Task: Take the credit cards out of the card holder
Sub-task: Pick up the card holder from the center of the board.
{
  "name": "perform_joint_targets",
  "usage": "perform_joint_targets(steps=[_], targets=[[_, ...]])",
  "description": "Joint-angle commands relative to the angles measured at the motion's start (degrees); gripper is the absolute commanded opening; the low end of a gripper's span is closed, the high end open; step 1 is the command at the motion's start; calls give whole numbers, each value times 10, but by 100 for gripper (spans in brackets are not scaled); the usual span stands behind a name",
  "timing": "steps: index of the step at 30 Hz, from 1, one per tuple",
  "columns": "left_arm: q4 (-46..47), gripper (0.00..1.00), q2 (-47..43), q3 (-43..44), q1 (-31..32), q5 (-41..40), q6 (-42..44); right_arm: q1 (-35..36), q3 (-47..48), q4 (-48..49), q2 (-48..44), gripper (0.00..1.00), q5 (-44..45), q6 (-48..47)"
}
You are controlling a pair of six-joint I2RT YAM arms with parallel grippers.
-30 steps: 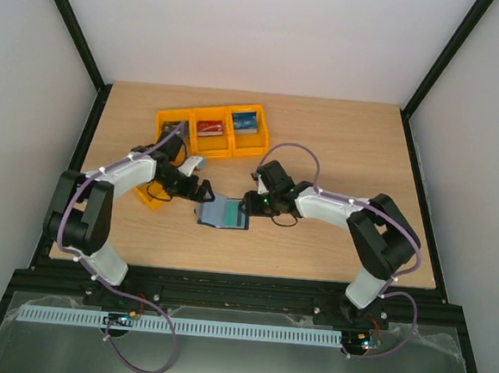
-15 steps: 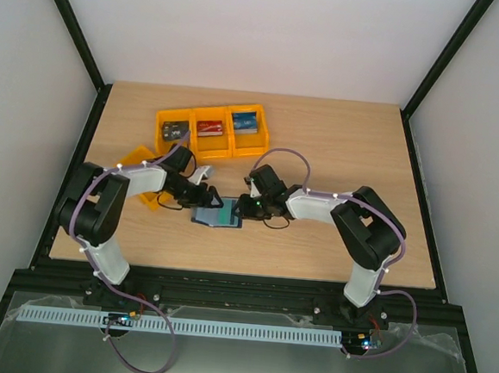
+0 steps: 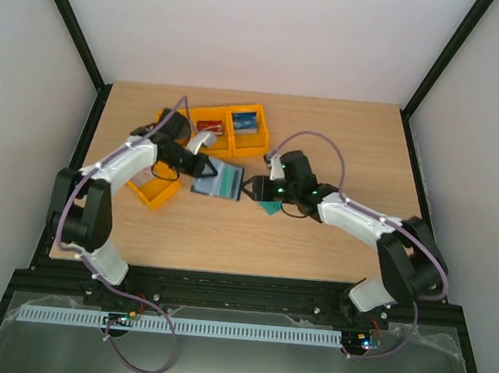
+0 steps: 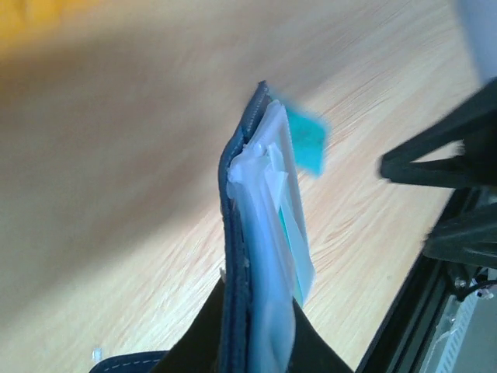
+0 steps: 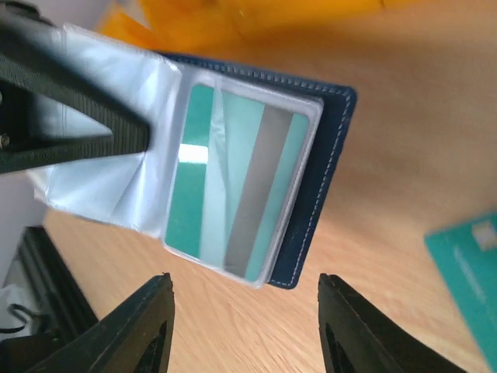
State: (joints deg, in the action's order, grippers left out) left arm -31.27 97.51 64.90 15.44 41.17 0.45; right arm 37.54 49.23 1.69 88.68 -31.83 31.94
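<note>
Worktop (image 3: 331, 245): pale wood, carries all below.

L arm (image 3: 122, 163): reaches in from the left toward mid-worktop. R arm (image 3: 359, 221): reaches in from the right to meet it.

Bins (image 3: 226, 131): orange, in a row at the far side. Lone bin (image 3: 149, 198): nearer, beside L arm.

Holder (image 3: 218, 182): mid-worktop, just in front of the row, btwn both tools. Open, navy cover underneath, clear sleeves facing up. Long axis approx left-right; one short end in L tool, free short end pointing at R tool. Raised, not resting.

L tool (image 4: 256, 350): pressed together on holder's end, cover + sleeves pinched flat btwn fingers.

R tool (image 5: 243, 291): spread, nothing btwn fingers, just off holder's free end, not touching.

Sleeved card (image 5: 233, 194): teal w/ grey stripe, inside top sleeve, stripe along its length.

Loose card (image 5: 466, 252): teal, flat on worktop near R tool, apart from holder.

Red card (image 3: 207, 127), blue card (image 3: 244, 123): in middle and right bins of the row.
</note>
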Motion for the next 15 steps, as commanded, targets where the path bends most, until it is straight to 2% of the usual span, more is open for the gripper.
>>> perform_joint_targets(steps=[1, 5, 9, 12, 15], targets=[[-139, 2, -80, 125, -1, 81, 137, -38, 3, 55, -82, 54, -67, -61], [-262, 2, -93, 266, 2, 117, 229, -55, -26, 144, -155, 74, -128, -64], [-308, 2, -104, 354, 13, 99, 243, -55, -17, 199, -190, 93, -176, -79], [-335, 2, -108, 401, 25, 95, 260, -55, -1, 205, -196, 97, -185, -86], [-348, 2, -114, 430, 37, 91, 266, -54, 17, 215, -188, 94, -208, -72]])
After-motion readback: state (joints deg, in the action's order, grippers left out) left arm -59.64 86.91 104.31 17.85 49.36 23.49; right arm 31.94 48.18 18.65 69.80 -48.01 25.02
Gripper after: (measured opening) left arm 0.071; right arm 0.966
